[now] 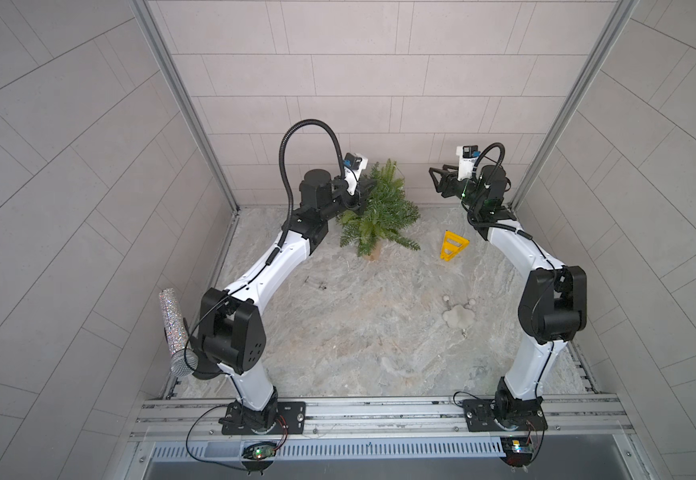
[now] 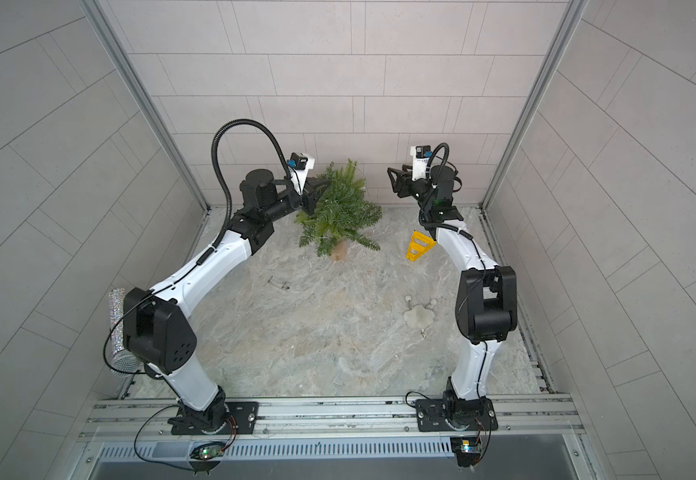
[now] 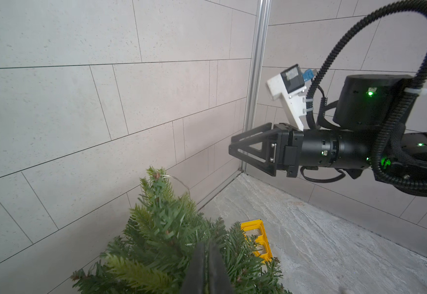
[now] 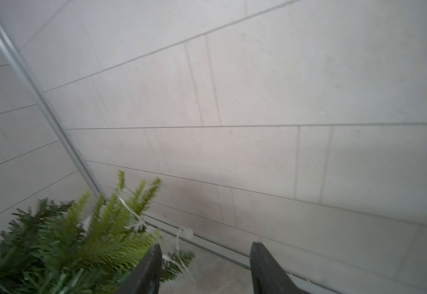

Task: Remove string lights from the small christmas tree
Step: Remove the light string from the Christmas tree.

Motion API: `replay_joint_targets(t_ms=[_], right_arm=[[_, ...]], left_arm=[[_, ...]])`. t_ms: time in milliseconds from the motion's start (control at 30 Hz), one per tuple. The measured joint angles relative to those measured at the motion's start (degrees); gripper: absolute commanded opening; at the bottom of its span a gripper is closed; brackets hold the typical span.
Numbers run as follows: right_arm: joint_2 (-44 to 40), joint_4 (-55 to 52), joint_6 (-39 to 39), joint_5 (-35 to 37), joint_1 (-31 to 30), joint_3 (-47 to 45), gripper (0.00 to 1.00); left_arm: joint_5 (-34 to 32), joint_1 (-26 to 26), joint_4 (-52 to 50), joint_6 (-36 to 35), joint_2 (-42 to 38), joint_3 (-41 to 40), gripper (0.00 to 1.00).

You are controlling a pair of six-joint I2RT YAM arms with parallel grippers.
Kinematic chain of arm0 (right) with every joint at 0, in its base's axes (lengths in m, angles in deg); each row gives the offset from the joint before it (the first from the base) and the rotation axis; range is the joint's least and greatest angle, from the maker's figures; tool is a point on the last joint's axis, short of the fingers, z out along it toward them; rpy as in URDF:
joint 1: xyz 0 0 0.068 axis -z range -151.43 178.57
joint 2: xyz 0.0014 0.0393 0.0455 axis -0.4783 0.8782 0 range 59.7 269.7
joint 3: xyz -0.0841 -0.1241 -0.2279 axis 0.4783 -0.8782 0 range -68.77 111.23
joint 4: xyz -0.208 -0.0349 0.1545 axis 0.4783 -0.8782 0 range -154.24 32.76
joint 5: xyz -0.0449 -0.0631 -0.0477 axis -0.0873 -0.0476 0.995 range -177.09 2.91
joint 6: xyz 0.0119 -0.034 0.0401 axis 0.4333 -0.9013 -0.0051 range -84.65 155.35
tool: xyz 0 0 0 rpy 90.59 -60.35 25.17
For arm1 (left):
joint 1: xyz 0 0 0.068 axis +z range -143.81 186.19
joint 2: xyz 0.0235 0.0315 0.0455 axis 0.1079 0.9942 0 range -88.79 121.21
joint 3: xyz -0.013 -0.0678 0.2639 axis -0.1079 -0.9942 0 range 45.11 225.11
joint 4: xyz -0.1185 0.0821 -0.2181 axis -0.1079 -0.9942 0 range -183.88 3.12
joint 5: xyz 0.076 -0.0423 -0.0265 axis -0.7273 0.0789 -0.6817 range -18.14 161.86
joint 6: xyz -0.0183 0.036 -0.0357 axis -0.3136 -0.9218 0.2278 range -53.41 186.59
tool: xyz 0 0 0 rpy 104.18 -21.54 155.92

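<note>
Right fingers (image 4: 265,269) crowd the lens in your right wrist view, spread wide and holding nothing, and that's where the play is. Look at the string lights (image 4: 188,232): a thin silvery strand comes off the tip of the small christmas tree (image 4: 62,244) and drops down the flank facing your right arm, with a clear bulb hanging out in open air off the branches. From those parted fingers the wire lies ahead and toward the tree. The view is blurred, so I can't tell you whether it sits inside the gap or just beyond the tips. It runs mostly up and down, across the line the fingers close along, so I'd judge a straight pinch would catch it if you ease in toward the tree. More wire likely winds through the needles, but it's too fine to trace from above.

Outward now: the tree stands on its tan base at the back of the table (image 1: 338,332). Your left fingers (image 3: 198,272) are pressed together, buried in the foliage on the side away from the right arm. Whether they pinch a branch, I can't tell. So the right arm is the free one, and the nearer one to that loose strand. In both top views it hovers level with the treetop, apart from it, with the yellow frame (image 1: 453,246) down on the table, clear of the path
</note>
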Motion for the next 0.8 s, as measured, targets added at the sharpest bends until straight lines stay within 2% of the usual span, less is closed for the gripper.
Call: replay_joint_targets(t_ms=[167,467,800], right_arm=[[9.44,-2.51,-2.16,-9.55,-2.51,13.42,0.56],[19.58,-18.12,-9.25,-14.75,-5.05,31.41,0.52],[20.44,-26.93,-15.52,-15.28,-5.18,35.47,0.49]], left_arm=[[-0.02,0.00,0.02,0.00,-0.02,0.00,0.00],[-0.39,0.02,-0.02,-0.26,-0.07,0.00,0.00],[-0.37,0.02,-0.22,-0.46,-0.17,0.00,0.00]])
